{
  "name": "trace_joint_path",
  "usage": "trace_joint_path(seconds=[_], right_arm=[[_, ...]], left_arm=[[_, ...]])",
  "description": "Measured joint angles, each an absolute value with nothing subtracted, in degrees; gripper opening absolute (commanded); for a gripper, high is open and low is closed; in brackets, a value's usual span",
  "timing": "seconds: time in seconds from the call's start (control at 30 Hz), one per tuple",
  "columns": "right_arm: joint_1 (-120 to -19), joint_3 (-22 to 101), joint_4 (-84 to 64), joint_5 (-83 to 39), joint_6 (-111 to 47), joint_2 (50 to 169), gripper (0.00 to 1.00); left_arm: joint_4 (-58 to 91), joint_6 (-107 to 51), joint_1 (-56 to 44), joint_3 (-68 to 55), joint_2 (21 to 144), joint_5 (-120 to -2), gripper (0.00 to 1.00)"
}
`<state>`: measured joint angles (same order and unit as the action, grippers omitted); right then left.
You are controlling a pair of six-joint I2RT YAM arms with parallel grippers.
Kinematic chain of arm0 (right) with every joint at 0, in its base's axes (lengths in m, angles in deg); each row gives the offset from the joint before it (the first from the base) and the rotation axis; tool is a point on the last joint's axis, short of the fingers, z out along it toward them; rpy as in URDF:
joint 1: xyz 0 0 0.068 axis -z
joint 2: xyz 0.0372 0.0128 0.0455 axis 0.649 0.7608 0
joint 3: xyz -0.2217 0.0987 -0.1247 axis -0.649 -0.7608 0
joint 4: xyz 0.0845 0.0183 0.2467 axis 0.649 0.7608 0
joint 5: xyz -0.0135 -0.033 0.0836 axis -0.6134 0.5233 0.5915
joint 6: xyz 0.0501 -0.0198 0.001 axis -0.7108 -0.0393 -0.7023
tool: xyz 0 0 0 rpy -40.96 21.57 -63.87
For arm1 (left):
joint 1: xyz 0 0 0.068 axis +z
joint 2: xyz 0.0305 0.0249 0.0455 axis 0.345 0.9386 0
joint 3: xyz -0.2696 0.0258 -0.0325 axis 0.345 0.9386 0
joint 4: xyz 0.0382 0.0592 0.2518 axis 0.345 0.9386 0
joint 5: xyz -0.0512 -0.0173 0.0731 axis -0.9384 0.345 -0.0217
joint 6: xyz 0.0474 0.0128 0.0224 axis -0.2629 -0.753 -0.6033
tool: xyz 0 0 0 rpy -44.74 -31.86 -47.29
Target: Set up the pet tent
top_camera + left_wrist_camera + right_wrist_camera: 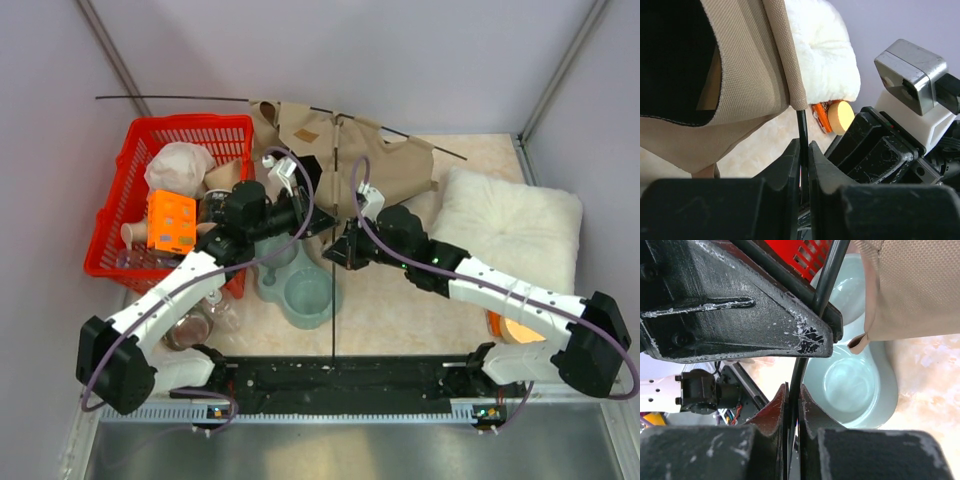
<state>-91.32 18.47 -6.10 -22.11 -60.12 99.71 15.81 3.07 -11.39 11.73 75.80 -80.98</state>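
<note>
1. Between the fingers of our left gripper point(804, 146), a thin dark pole point(801, 125) is pinched tight.
2. Our right gripper point(792, 390) clamps the same pole lower down.
3. At twelve o'clock from both, we see the pet tent point(340, 150) lying crumpled, with a red basket point(130, 200) at nine and a cushion point(510, 225) at three.

Overhead, the light is bright, even and diffuse. The pale walls and the counter point(390, 320) show only faint, soft shadows beneath the arms, and the detail is sharp.

In the left wrist view, the left end effector point(804, 150) fills the bottom as a dark, blurred mass. The pole point(801, 125) above it is crisp. The black lining point(670, 55) at upper left is featureless, and the white cushion point(825, 55) is nearly washed out.

In the right wrist view, the right end effector point(792, 395) is out of focus at the bottom, and the bowl point(850, 390) carries a mild sheen.
</note>
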Motion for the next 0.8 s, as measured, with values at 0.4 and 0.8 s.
trace_joint_path(seconds=[0.4, 0.8], right_arm=[[-90.8, 18.7, -6.5, -24.1, -60.7, 99.6, 0.37], [-91.1, 9.4, -6.2, -21.0, -64.7, 91.0, 0.55]], left_arm=[[18.2, 3.8, -11.4, 6.9, 79.6, -80.7, 0.00], [14.9, 6.0, -12.5, 1.1, 84.0, -80.2, 0.00]])
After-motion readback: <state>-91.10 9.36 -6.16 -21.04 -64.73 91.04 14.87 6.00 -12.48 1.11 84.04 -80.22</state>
